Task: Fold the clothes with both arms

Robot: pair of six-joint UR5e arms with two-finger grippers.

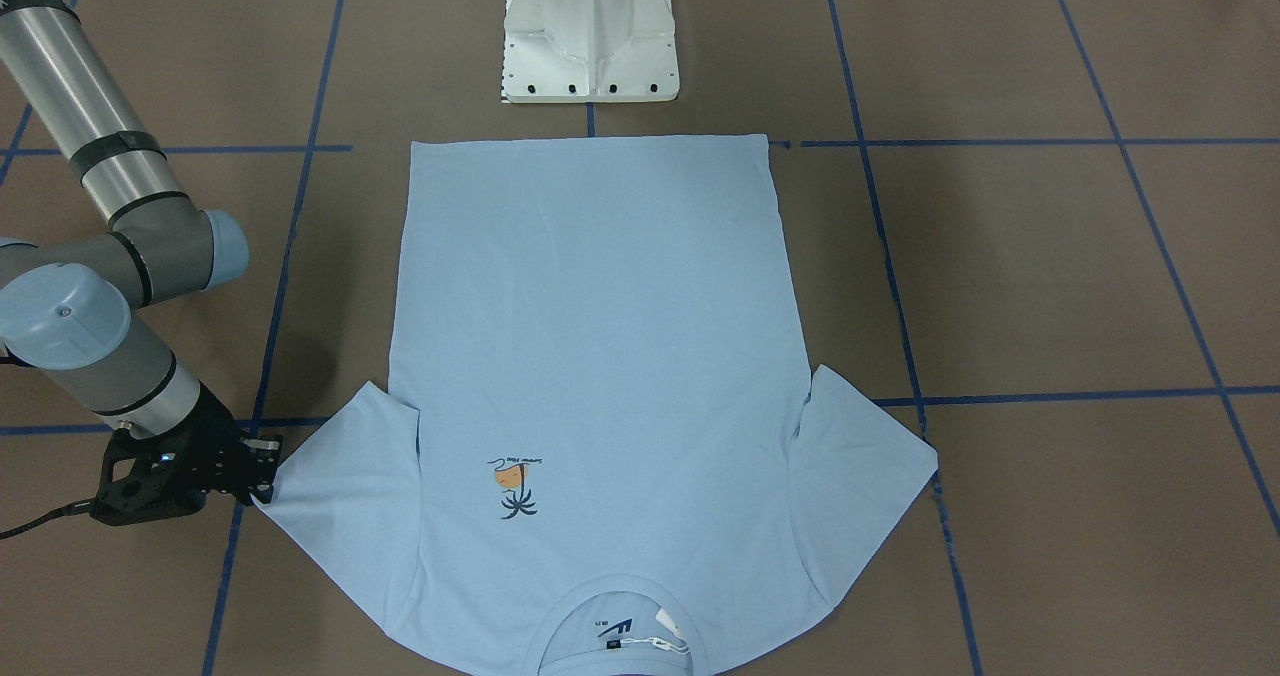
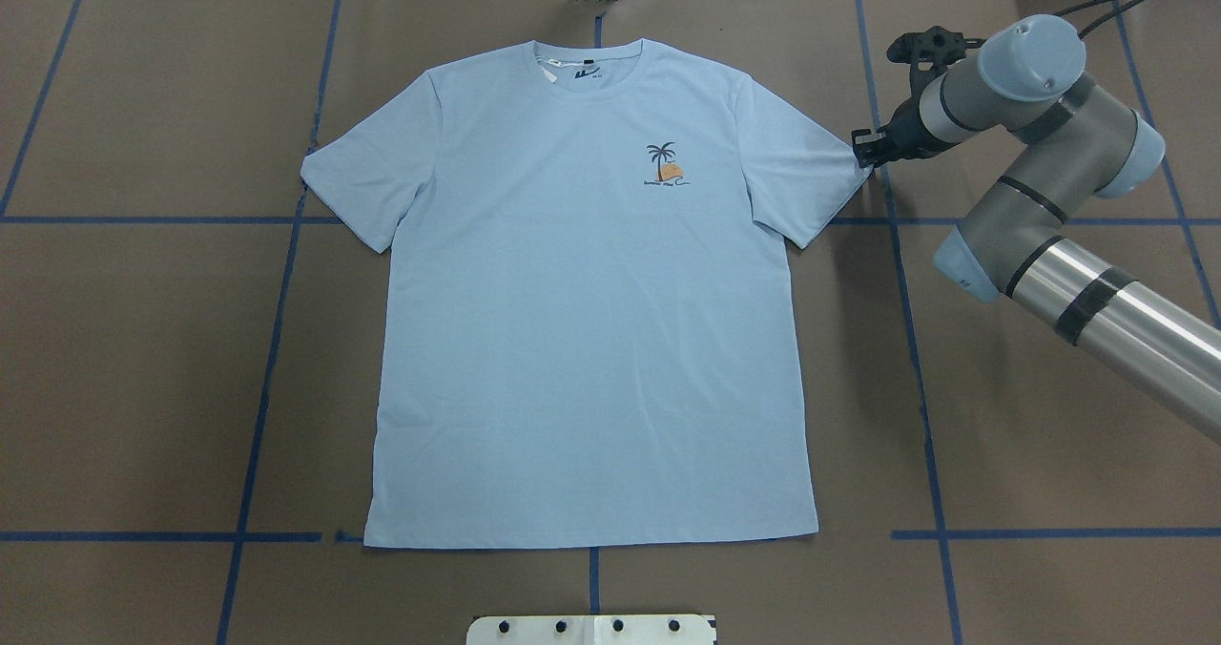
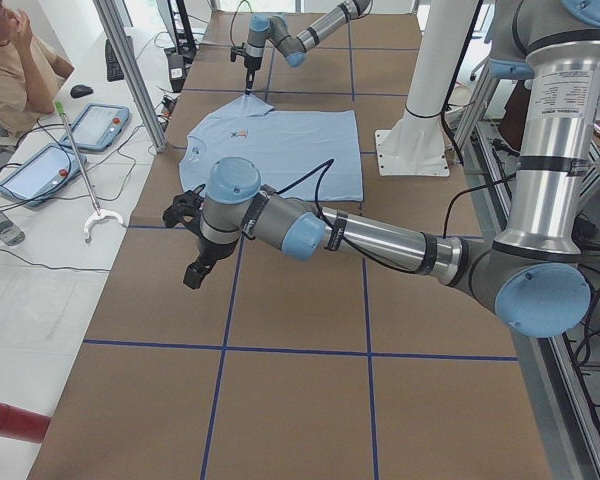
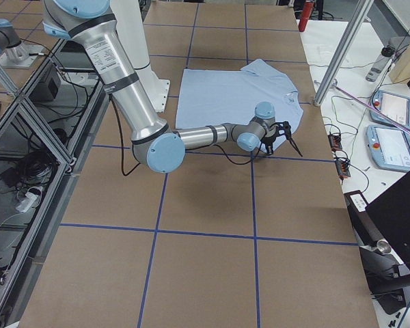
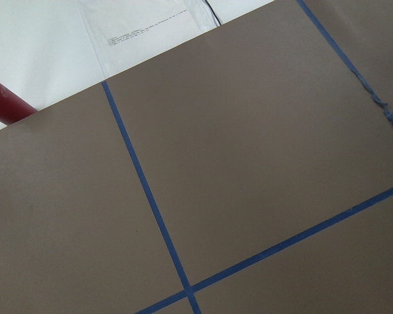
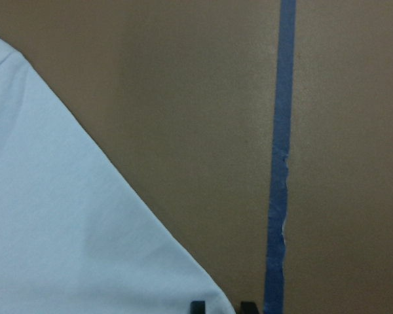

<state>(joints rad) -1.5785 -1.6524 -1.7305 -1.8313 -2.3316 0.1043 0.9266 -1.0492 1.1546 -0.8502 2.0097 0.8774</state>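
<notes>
The light blue T-shirt (image 2: 582, 340) lies flat and face up on the brown table, collar away from the robot base, palm-tree print (image 2: 665, 166) showing; it also shows in the front view (image 1: 600, 336). My right gripper (image 2: 863, 149) is low at the tip of the sleeve on its own side, also in the front view (image 1: 262, 471). In the right wrist view its two fingertips (image 6: 198, 306) stand a little apart around the sleeve corner (image 6: 65, 229). My left gripper (image 3: 193, 275) shows only in the exterior left view, off the shirt above bare table; I cannot tell if it is open.
The white pedestal base (image 1: 590, 36) stands at the shirt's hem. Blue tape lines (image 2: 916, 340) cross the table. A red cylinder (image 5: 3, 101) lies at the table's left end. An operator (image 3: 10, 60) sits by control tablets (image 3: 100, 125).
</notes>
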